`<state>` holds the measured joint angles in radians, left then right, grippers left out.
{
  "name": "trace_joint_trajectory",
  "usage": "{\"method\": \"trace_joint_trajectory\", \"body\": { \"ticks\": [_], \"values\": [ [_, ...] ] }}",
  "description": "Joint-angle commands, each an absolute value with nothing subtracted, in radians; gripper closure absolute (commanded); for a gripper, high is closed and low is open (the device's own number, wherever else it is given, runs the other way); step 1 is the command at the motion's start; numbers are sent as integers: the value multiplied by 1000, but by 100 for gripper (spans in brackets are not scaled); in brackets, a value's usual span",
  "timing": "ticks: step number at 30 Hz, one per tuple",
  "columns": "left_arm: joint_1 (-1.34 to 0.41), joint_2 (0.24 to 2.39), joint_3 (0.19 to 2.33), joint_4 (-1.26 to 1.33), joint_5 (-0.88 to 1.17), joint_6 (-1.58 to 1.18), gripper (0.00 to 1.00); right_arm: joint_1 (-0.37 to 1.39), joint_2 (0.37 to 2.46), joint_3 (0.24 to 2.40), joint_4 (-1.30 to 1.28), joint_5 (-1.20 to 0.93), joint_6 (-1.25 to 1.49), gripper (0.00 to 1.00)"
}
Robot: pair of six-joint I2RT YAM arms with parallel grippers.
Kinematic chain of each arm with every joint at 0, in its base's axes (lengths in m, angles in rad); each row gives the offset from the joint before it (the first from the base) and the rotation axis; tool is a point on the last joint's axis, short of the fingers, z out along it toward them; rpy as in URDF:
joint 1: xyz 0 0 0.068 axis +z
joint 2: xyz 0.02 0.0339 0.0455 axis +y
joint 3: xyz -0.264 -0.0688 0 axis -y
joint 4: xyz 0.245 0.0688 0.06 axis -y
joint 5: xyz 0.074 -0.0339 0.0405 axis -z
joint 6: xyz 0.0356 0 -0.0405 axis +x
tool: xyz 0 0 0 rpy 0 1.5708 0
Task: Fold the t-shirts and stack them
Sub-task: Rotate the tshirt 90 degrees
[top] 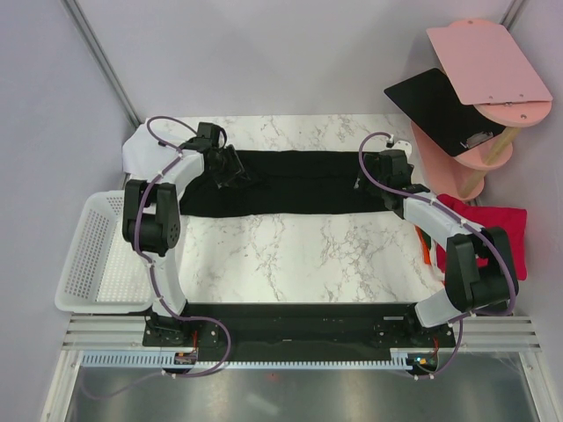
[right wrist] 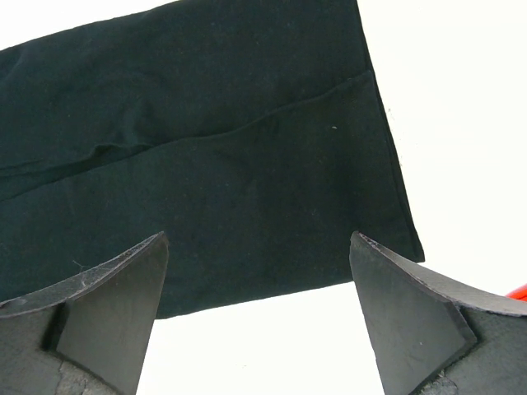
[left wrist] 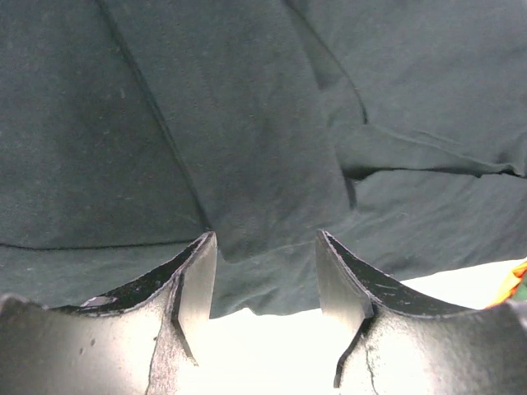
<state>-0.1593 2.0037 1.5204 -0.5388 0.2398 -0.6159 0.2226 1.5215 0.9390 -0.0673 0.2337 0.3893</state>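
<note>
Left gripper (left wrist: 265,239) gapes above black t-shirt (top: 299,182) near basket (top: 74,257).

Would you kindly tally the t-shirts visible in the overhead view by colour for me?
Black t-shirt: 1
Red t-shirt: 1
Orange t-shirt: 1 (only a sliver shows beside the right arm)
White t-shirt: 1
Green t-shirt: 1
Total: 5

Overhead view: even, diffuse light, soft faint shadows, sharp throughout. Wrist views: white marbled tabletop (right wrist: 461,99) blown out to featureless glare, while the plain black cloth t-shirt (right wrist: 206,164) reads dim, creases legible.
</note>
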Motion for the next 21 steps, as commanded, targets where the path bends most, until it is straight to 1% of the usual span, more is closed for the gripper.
{"method": "trace_joint_trajectory", "body": {
  "ticks": [1,8,11,13,14,17,21],
  "values": [
    [-163,1962,1497,-506,204,-634,42,222,1506,953,-54,239,399,2],
    [-170,1979,1490,-508,238,-629,42,222,1519,942,-48,229,417,2],
    [-186,2005,1493,-502,233,-632,44,222,1520,940,-44,224,419,2],
    [-192,2019,1496,-491,230,-635,53,222,1517,937,-45,222,419,2],
    [-192,2023,1497,-489,233,-635,70,222,1516,937,-46,224,416,2],
    [-192,2037,1517,-489,245,-627,98,222,1508,933,-48,224,410,2],
    [-192,2010,1525,-489,229,-618,98,224,1496,927,-49,230,405,2]
  ]
}}
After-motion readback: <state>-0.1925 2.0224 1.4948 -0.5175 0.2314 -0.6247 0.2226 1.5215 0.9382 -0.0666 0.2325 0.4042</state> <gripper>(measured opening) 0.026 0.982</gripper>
